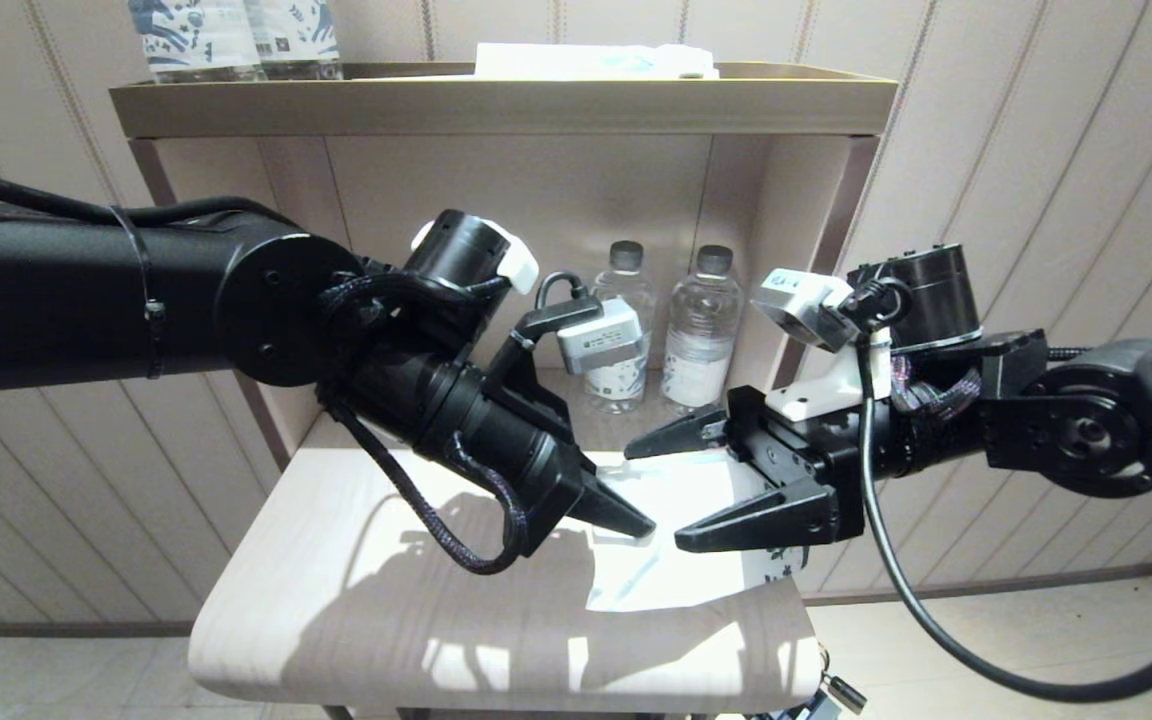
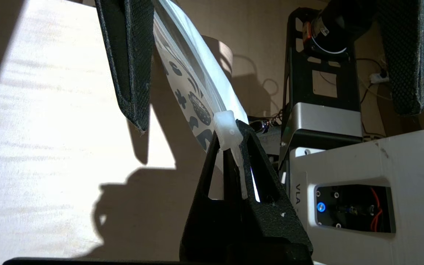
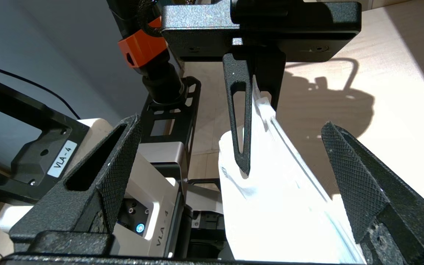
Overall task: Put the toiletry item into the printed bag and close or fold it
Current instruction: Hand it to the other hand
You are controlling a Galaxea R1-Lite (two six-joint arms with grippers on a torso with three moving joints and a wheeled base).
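The printed bag point(image 1: 676, 570) is a white pouch held tilted over the pale seat point(image 1: 356, 600); its dark leaf print point(image 2: 193, 103) shows in the left wrist view. My left gripper point(image 1: 636, 522) is shut on the white slider tab point(image 2: 226, 127) at the bag's strip edge. My right gripper point(image 1: 676, 490) stands open, one finger on each side of the bag point(image 3: 271, 213), not touching it. The left fingertip point(image 3: 245, 163) is at the bag's strip edge. A faint slim line point(image 1: 641, 578) shows through the plastic; I cannot tell whether it is the toiletry item.
Two clear water bottles point(image 1: 701, 335) stand in the shelf niche behind the seat. On the top shelf point(image 1: 496, 100) are blue-printed bottles point(image 1: 236, 35) and a pale flat packet point(image 1: 586, 60). The seat's front edge point(image 1: 496, 690) is close below the bag.
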